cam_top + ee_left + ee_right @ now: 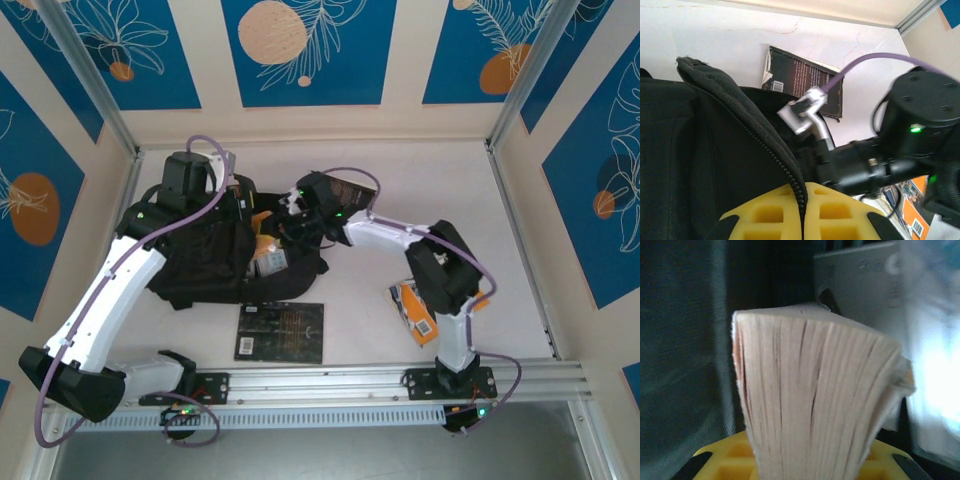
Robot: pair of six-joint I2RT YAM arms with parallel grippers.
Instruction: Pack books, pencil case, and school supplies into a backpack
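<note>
So the right gripper (805, 466) is clamped on a paperback (815, 390), page edges out. Its length slants down into the backpack (200, 262) mouth, just left of that arm. The left gripper (803, 194) is pinched shut on the zip edge (765, 145), propping it open.

The 2 arms bend inward toward each other, the left arm (115, 290) stretched forward with the left gripper (802, 205) pinched tight on the backpack (715, 150) rim, the right arm (385, 232) folded leftward with the right gripper (805, 460) clamping a book (810, 390).
</note>
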